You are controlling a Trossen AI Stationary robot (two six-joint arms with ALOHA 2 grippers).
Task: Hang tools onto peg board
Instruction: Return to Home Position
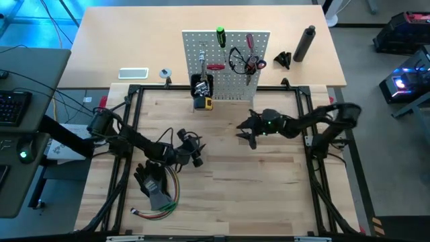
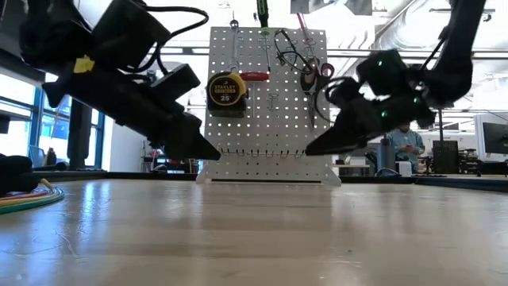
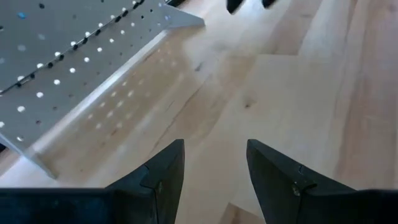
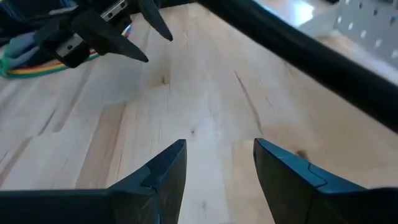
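Observation:
The white peg board (image 1: 225,64) stands upright at the table's far side. On it hang a green-handled screwdriver (image 1: 220,37), a red-handled screwdriver (image 1: 249,42), red-handled scissors with a black loop (image 1: 247,64) and a yellow tape measure (image 2: 225,91) beside the small black bin (image 1: 201,86). My left gripper (image 1: 195,149) is open and empty, low over the table near and left of the board. My right gripper (image 1: 245,132) is open and empty, low over the table near the board's right part. Their fingers also show in the wrist views (image 3: 214,174) (image 4: 219,168).
Black gloves (image 1: 153,185) and a bundle of coloured wires (image 1: 164,202) lie at the near left. Behind the board stand a dark bottle (image 1: 304,44), a small black object (image 1: 282,60) and a white flat device (image 1: 133,73). Bare wood lies between the grippers.

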